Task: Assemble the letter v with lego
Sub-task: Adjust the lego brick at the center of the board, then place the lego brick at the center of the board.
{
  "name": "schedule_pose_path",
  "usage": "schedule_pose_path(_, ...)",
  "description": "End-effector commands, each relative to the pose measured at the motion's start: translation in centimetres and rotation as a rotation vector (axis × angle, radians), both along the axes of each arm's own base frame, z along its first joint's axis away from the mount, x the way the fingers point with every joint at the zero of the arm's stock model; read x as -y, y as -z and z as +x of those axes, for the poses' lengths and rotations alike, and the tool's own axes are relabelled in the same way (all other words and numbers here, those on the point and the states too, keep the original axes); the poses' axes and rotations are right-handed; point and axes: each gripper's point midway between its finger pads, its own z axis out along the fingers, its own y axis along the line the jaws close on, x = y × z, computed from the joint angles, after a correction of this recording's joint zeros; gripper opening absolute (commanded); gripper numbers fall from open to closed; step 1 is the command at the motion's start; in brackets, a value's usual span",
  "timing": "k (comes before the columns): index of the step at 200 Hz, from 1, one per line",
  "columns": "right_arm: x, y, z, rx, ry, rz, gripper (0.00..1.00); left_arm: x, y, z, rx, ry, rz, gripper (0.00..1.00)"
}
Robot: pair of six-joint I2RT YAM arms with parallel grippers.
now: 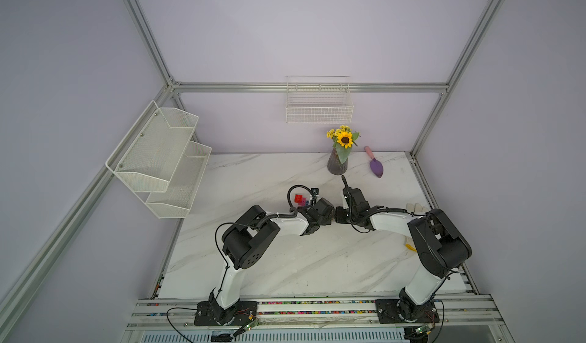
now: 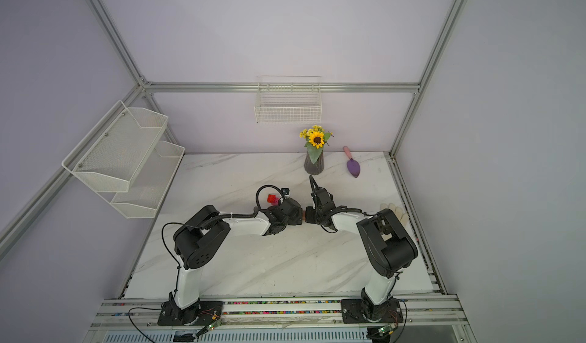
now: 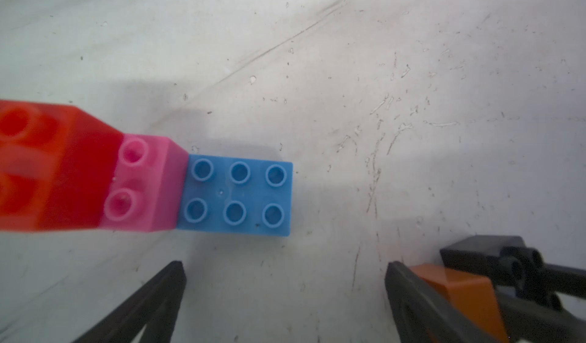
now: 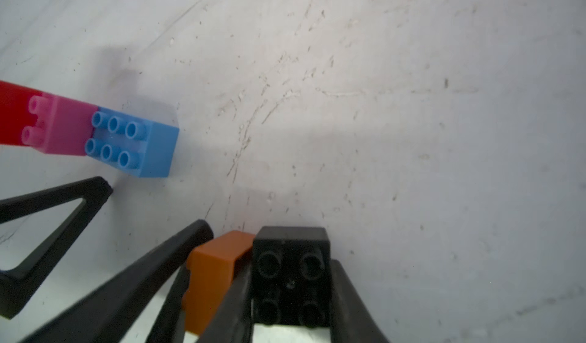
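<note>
- A white marble table [image 1: 285,262] is enclosed by lilac walls and an aluminium frame. A mesh shelf [image 1: 158,154] is mounted on the left wall and a wire basket [image 1: 318,110] on the back wall.
- Near the table's middle, a red brick [image 3: 57,167], a pink brick [image 3: 149,183] and a light-blue brick [image 3: 237,195] are joined in a stepped row, the blue one lowest.
- The left gripper [image 3: 285,297] is held wide open near the blue brick, with nothing between its fingers.
- The right gripper [image 4: 291,281] is clamped on a black brick [image 4: 290,240], to which an orange-brown brick [image 4: 212,271] is attached. This pair is apart from the blue brick.
- Further right, a vase of sunflowers [image 1: 337,164], a purple trowel [image 1: 376,167] and a pale glove [image 1: 417,207] are seen on the table.
</note>
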Motion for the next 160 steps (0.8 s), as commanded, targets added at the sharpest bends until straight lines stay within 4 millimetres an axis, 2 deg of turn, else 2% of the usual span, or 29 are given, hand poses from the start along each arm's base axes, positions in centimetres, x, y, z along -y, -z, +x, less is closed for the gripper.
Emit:
schedule_pose_path(1, 0.1, 2.5, -4.6, -0.178, -0.043, -0.005, 0.29, 3.7, 0.0, -1.5, -0.032, 0.053, -0.073, 1.00)
schedule_pose_path(67, 1.6, 2.1, -6.3, -0.183, -0.026, -0.040, 0.30, 7.4, -2.3, -2.7, 0.006, 0.105, -0.113, 1.00)
schedule_pose_path(114, 2.0, 2.6, -7.2, -0.197, -0.025, -0.043, 0.30, 11.4, -6.4, -3.6, 0.059, 0.172, -0.255, 1.00)
schedule_pose_path(160, 2.3, 0.5, -7.1, -0.158, -0.002, -0.025, 0.31, 12.2, -10.0, -4.6, 0.144, 0.241, -0.413, 1.00)
